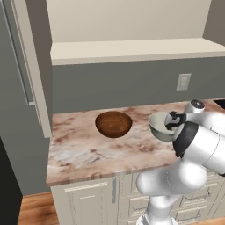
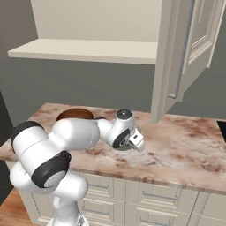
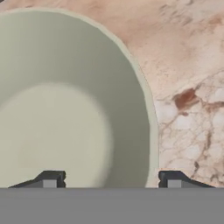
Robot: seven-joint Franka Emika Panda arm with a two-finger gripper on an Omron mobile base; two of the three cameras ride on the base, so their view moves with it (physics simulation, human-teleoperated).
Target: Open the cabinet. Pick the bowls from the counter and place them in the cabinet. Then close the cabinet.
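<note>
Robot's two-finger pincer (image 3: 111, 181) straddles the rim of the pale grey-green ceramic bowl (image 3: 65, 109) on the pinkish marbled stone counter (image 3: 192, 65), jaws parted, apparently not yet gripping; a shallow bite might slip.

Bowls (image 1: 114, 124) (both upright) on counter (image 1: 83, 151)

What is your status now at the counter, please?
Hand open, one finger inside the pale bowl, one outside its rim, not yet gripping. Brown bowl on counter. Cabinet doors open. Nothing in the way.
</note>
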